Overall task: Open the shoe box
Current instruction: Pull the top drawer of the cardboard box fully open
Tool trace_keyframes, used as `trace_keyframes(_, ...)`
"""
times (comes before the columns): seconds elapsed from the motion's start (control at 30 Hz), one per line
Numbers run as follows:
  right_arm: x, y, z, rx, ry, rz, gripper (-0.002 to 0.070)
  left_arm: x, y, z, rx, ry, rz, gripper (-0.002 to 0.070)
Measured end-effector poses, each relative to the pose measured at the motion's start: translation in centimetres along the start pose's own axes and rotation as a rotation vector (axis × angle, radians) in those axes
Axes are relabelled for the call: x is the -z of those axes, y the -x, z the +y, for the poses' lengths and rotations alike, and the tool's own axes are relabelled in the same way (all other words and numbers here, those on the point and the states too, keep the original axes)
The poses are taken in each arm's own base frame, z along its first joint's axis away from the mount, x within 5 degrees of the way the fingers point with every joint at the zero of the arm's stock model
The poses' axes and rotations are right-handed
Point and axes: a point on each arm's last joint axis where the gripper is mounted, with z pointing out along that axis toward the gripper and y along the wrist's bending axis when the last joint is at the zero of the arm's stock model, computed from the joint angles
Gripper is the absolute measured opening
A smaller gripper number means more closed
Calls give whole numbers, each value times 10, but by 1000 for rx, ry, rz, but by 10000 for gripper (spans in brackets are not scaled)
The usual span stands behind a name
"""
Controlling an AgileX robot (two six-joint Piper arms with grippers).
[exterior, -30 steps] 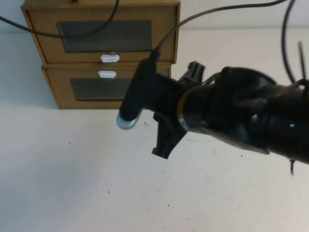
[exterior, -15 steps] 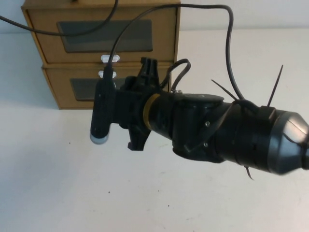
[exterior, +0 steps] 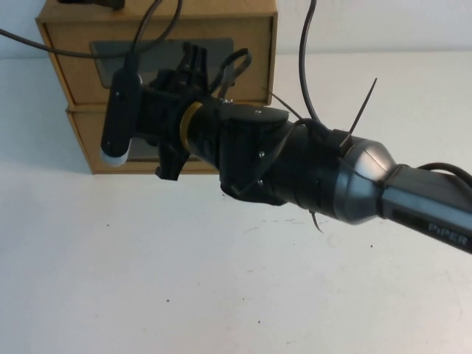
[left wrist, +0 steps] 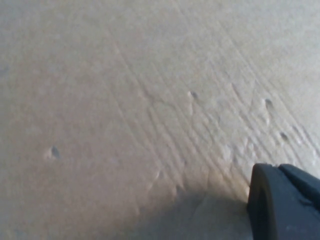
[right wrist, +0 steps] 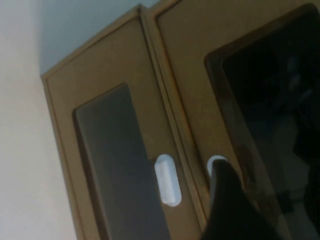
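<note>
We read 1 word: "PIPER" (exterior: 448,236), in pale capital letters on the dark tube of the right arm (exterior: 413,203). It runs along the tube's slant near the right edge of the high view, above the table's (exterior: 110,280) right side. The shoe box (exterior: 81,140) fronts and both wrist views give us no lettering we can make out.

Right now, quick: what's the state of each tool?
Left tool: cannot be told, only its edge shows above a tan surface.
Right tool: cannot be told, right at the white handle of a shoe box.
</note>
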Motion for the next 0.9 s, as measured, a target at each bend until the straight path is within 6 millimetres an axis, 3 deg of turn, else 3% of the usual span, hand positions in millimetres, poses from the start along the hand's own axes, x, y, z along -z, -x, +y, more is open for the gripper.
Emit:
trace_keyframes(0.17,-12,-20,-7,-26,-7,41,298,0,0,0,7,-2,-1,-5)
trace_keyframes(0.33,-25,-34,1,-26,7,85,298,0,0,0,20,-2,-1,-5)
trace_keyframes(0.9,-43,-48,23,118,40,137,298,0,0,0,43,-3,-1,-5)
